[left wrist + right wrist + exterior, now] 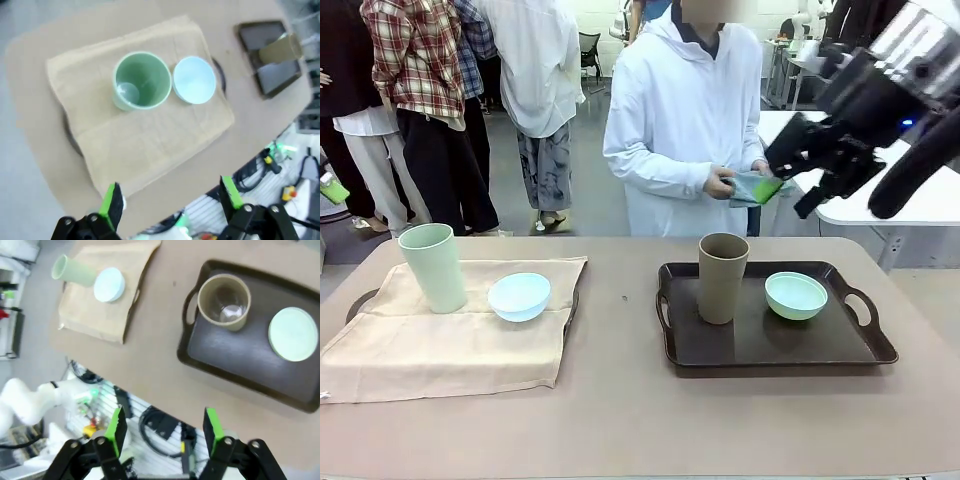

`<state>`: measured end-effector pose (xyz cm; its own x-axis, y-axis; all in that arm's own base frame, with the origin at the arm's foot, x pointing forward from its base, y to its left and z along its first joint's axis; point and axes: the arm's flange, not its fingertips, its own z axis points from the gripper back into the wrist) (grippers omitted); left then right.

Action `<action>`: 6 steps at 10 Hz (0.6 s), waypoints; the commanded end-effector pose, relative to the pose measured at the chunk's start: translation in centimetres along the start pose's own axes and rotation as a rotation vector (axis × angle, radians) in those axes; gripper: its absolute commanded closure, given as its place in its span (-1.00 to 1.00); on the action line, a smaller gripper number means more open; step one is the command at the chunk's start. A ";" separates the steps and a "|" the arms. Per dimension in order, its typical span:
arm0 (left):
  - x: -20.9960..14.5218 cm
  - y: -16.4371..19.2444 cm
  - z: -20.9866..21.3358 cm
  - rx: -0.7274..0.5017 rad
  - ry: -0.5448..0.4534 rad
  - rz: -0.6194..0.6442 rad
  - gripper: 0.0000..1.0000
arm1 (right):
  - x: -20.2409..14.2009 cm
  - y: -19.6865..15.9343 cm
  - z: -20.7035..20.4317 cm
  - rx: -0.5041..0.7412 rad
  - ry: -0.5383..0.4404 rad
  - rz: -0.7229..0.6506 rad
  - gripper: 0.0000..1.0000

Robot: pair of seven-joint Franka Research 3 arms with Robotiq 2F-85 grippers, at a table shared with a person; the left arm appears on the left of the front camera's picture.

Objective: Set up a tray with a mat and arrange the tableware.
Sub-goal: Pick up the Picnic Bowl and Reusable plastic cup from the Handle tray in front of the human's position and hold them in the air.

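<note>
Left gripper (170, 197) is being held spread, empty, with pale green tumbler (142, 80) and light blue bowl (194, 80) (on the mat (150, 145)) ahead. Right gripper (165, 430) likewise, tray (240, 360) ahead.

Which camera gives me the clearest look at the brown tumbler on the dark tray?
The front view: the brown tumbler stands upright in full profile. Right wrist view looks into its mouth; left wrist view has it small and blurred.

pale green tumbler (433, 266) standing upright at frame left on beige mat (440, 350), light blue bowl (519, 296) sitting just beside it, brown tumbler (723, 277) standing upright on dark tray (770, 345) right of centre, mint green bowl (796, 295) sitting beside it
</note>
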<state>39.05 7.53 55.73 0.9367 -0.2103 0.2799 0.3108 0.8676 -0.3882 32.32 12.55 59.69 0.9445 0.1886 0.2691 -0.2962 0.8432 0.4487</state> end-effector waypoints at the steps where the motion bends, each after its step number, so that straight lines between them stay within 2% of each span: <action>1: -0.3 2.1 2.0 -0.134 0.010 0.145 -1.00 | -0.7 -6.0 2.3 0.166 0.025 -0.122 -0.59; 3: -1.3 4.0 3.1 -0.268 0.023 0.212 -1.00 | -2.2 -11.6 5.0 0.280 -0.054 -0.195 -0.59; 6: -2.1 8.0 5.1 -0.458 -0.040 0.295 -1.00 | -5.9 -18.8 7.3 0.447 -0.168 -0.285 -0.59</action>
<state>37.84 15.92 56.16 0.9911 0.0022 0.1333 0.0996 0.6528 -0.7510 31.75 -7.66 57.40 0.9745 -0.1118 0.1943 -0.0885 0.6041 0.7919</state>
